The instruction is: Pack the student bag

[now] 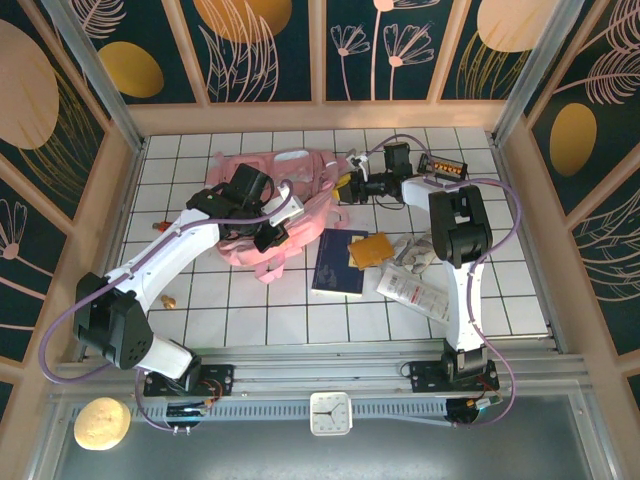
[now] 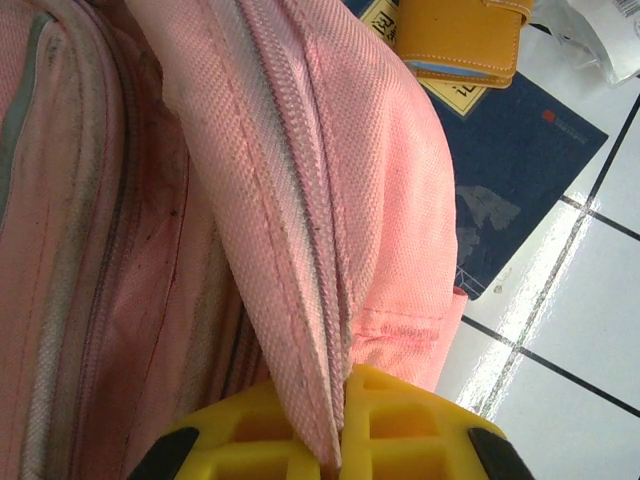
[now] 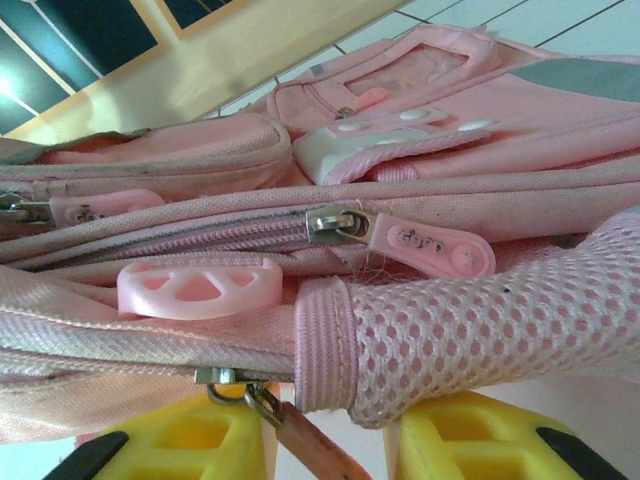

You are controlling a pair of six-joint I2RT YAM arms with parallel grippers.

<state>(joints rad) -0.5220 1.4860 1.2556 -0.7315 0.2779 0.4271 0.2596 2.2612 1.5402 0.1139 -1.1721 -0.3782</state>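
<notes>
The student bag (image 1: 300, 165), soft and pink, lies at the back of the tiled table. My left gripper (image 1: 268, 238) is at its near edge, shut on a fold of pink fabric beside a zip (image 2: 340, 420); the bag's cloth (image 2: 300, 180) runs up from the jaws. My right gripper (image 1: 345, 185) is at the bag's right side. In the right wrist view its yellow fingers (image 3: 325, 445) stand apart. A metal slider with a brownish pull tab (image 3: 300, 440) hangs in the gap next to the left finger. A pink mesh strap (image 3: 480, 340) lies over the right finger.
A dark blue book (image 1: 338, 262) lies right of the bag with a yellow wallet (image 1: 370, 248) on its corner. White packets (image 1: 412, 285) lie further right. Two small bits (image 1: 170, 300) sit on the tiles at the left. A wooden wall borders the table.
</notes>
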